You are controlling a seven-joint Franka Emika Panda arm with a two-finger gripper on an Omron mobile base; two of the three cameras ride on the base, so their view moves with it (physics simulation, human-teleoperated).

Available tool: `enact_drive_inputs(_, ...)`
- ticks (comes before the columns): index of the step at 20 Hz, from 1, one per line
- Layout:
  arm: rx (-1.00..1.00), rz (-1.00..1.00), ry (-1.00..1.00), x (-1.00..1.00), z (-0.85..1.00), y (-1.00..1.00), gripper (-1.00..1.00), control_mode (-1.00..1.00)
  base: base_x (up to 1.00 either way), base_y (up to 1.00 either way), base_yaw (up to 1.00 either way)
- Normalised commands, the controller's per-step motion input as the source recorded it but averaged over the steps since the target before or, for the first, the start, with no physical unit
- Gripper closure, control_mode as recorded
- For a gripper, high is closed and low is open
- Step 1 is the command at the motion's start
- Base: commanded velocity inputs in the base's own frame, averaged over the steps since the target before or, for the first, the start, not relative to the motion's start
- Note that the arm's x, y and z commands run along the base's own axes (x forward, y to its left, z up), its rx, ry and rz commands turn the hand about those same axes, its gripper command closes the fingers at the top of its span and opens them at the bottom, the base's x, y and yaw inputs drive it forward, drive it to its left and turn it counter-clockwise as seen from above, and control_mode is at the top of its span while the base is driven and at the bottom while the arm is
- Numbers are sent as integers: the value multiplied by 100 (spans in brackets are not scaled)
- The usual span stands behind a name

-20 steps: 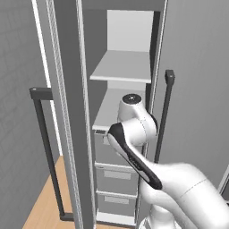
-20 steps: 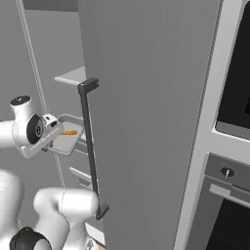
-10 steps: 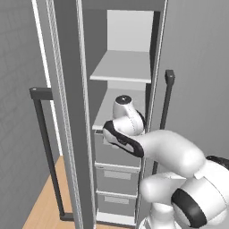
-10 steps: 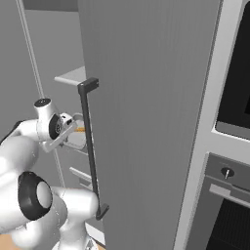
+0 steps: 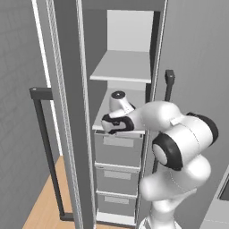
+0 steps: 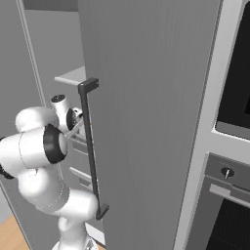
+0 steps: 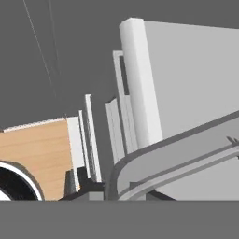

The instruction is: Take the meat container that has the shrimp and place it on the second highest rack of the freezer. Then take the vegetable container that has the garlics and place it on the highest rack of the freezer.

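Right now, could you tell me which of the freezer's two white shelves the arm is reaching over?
The lower shelf, just above the drawers; the arm's hand lies across its front edge, while the upper shelf sits clear above it.

The freezer (image 6: 146, 97) door fills the middle of the frame, a broad grey slab with its long black bar handle (image 6: 92, 151) running down its left edge. Behind that handle the white arm (image 6: 36, 146) folds in toward the open cabinet, its wrist up near the handle's top. A sliver of the highest rack (image 6: 73, 76) peeks out above the arm, pale and flat. Over on the right, an oven (image 6: 229, 171) front with a dark window sits beside the door.
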Motion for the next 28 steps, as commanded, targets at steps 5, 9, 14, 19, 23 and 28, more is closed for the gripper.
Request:
enact_drive_inputs(5,-7,-4,-1,89,-49,0,100,-100,0,0,0)
enact_drive_inputs(9,-7,-9,-5,62,-29,0,100,-100,0,0,0)
enact_drive_inputs(14,-1,-9,-19,28,1,0,-100,-100,0,0,0)
enact_drive_inputs(19,0,0,-28,-69,30,6,-100,-100,0,0,0)
enact_drive_inputs(23,0,0,-21,-100,86,0,-100,-100,0,0,0)
enact_drive_inputs(28,0,1,-9,-100,100,-5,-100,-100,0,0,0)
